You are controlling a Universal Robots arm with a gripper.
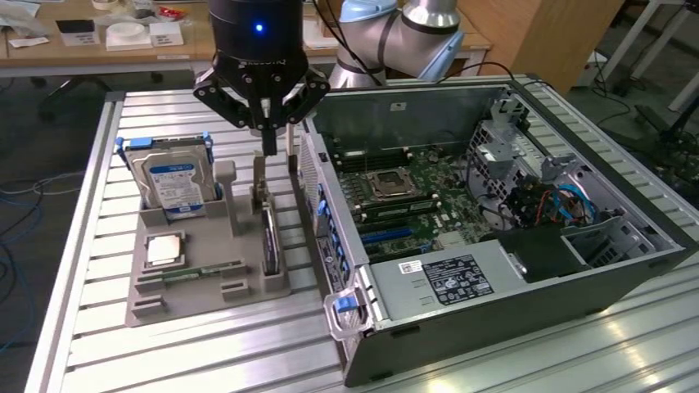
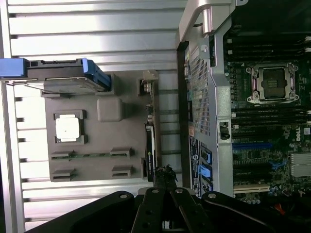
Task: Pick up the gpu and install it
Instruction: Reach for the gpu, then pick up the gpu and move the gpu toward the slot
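End effector [image 1: 268, 146] hovering over one gpu [image 1: 270, 241], fingertips pressing together, grip on it unclear, card standing edge-on and half hidden in one holder [image 1: 208, 282], one hard drive [image 1: 175, 184] standing alongside

I take the ribbed metal bench [image 1: 87, 327] as my reference. Light glares brightly off its slats along the near edge. Behind the bench, toward the exterior view's left, stands a wooden desk [image 1: 65, 53] carrying a few white boxes [image 1: 126, 34]. Behind the bench toward the exterior view's right I see a tall wooden cabinet [image 1: 535, 37]. The floor [image 1: 49, 139] around the bench is dark grey. Blue cables [image 1: 13, 246] trail across it beside the bench, at the exterior view's left.
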